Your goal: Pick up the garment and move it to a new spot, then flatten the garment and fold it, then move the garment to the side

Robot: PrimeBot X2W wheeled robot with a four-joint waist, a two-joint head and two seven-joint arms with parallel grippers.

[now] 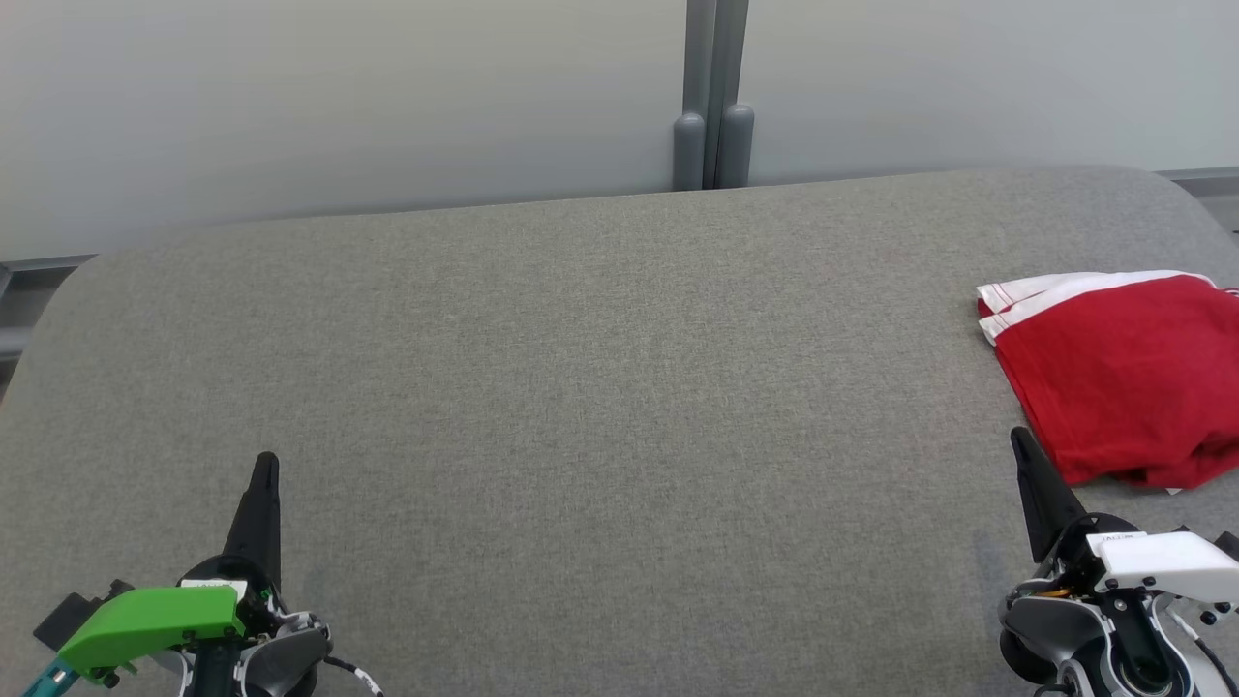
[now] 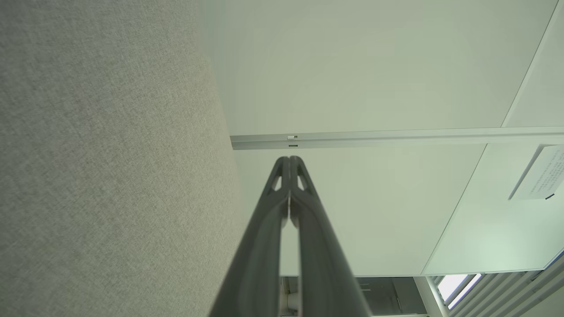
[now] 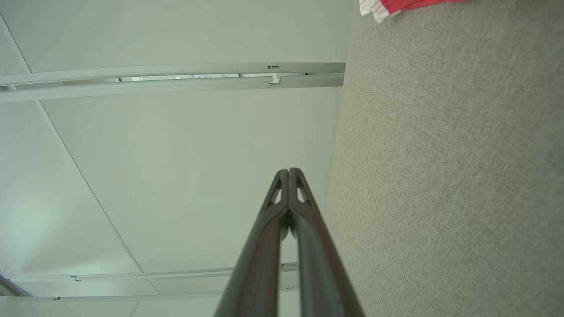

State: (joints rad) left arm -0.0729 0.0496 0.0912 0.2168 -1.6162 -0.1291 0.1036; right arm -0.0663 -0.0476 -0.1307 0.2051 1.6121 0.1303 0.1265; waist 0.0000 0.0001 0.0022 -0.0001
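Looking down, we are facing a broad grey fabric-covered surface [image 1: 581, 387] whose far edge is running below pale wall panels [image 1: 339, 97], with a grey vertical post [image 1: 713, 97] standing at the seam between them. The surface's far corners are rounding off at left and right. The red garment [image 1: 1123, 378], white-striped along its far edge, is lying folded at the right side of the surface and running out past the head view's right edge. We are holding our left gripper [image 1: 264, 465] at the lower left and our right gripper [image 1: 1018, 440] at the lower right, each with its fingers pressed together and gripping nothing. The right gripper's tip is pointing up just beside the garment's near corner, apart from it. Open grey cloth is stretching between the two grippers and on to the far edge.
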